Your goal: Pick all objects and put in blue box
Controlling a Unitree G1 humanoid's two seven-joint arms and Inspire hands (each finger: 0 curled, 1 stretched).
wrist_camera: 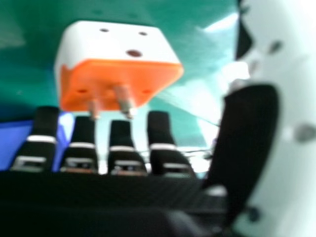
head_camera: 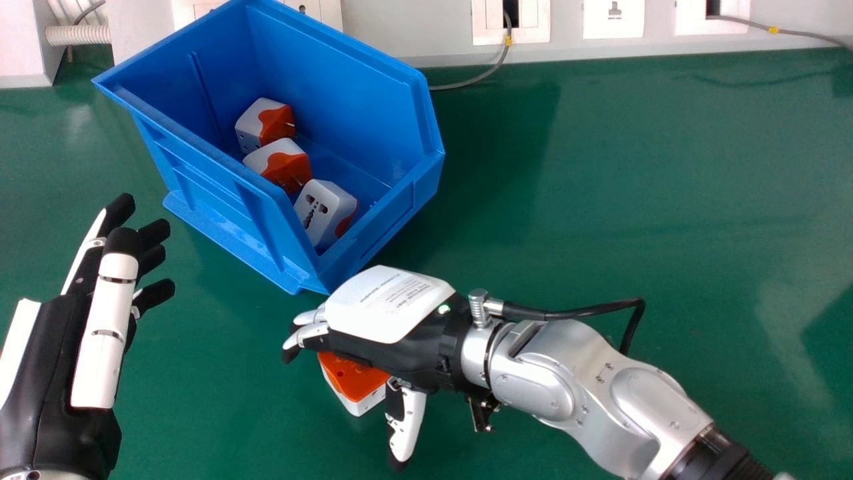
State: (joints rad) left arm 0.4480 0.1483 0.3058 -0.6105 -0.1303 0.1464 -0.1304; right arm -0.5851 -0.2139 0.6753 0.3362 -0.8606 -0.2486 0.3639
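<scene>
the right hand [head_camera: 390, 303] is spread over one plug adapter [head_camera: 353, 383], back of the hand up. its fingers are nearly straight, and its thumb stands well apart from them, so it is not clamped on the adapter. the hand hides a big part of this adapter, and just an orange and white bit pokes out between the fingers and the thumb. in the right hand view, its metal pins are blurry and point toward the fingers. i can't tell if the pins touch them.

the blue box [head_camera: 220, 207] is ahead of the right hand and a bit to its left. its near corner is right by the back of the hand, and i can't tell if they touch. three more plug adapters [head_camera: 323, 203] sit inside the box, close together, past the right hand. the box wall hides some of their low parts.

the left hand [head_camera: 103, 320] is on the far left, thumb up top, with its fingers loose and apart. the thumb covers some of them, and the arm behind is cut off. a black cable [head_camera: 576, 312] loops at the right wrist. the green table [head_camera: 600, 173] is under it all.
</scene>
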